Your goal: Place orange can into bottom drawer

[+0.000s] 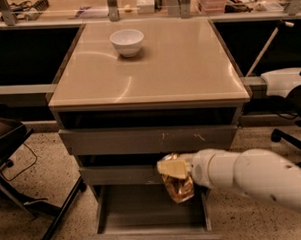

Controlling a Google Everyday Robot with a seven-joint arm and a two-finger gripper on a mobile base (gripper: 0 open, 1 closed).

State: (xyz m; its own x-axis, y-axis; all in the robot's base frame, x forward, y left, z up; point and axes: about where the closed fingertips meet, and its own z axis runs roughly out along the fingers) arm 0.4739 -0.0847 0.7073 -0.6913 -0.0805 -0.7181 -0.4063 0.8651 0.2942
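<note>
My white arm reaches in from the right, and my gripper is shut on the orange can, a shiny, wrinkled orange-gold can that hangs below the fingers. The can is held in front of the middle drawer, just above the right part of the open bottom drawer, whose grey floor shows. The can is above the drawer floor and does not touch it.
A white bowl stands at the back of the beige cabinet top. Two shallower grey drawers sit above the open one. A dark chair frame stands at the left, a chair base at the right.
</note>
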